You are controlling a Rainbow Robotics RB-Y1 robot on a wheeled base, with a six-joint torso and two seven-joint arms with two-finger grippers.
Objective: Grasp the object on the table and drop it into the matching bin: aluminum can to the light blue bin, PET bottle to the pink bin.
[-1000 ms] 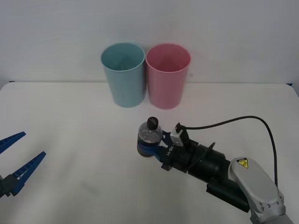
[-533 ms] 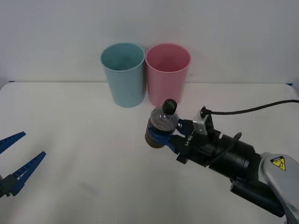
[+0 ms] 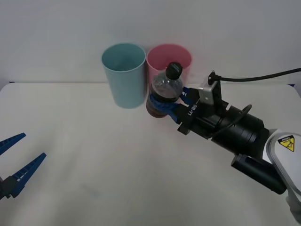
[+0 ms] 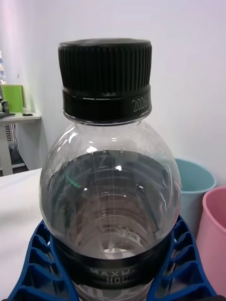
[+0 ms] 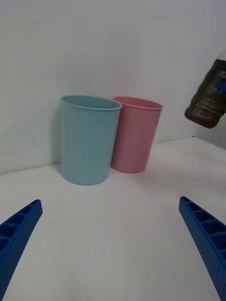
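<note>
Aloft, right gripper (image 3: 170, 107) pinching PET bottle (image 3: 164, 92) before pink bin (image 3: 181, 59); early release risks rim bounce. Left gripper (image 3: 16, 162) spread, idle.

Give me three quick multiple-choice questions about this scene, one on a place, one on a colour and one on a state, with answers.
1. Where is the PET bottle?
A. lying on the table
B. held in the air before the pink bin
C. inside the light blue bin

2. What colour is the bottle's cap?
A. black
B. white
C. red

3. How do the left gripper's jaws stand?
A. shut on a can
B. open, holding nothing
C. shut on the bottle

Answers: 1 B, the right gripper holds it above the table; 2 A, the right wrist view shows it black; 3 B, its blue fingers are spread apart.
</note>
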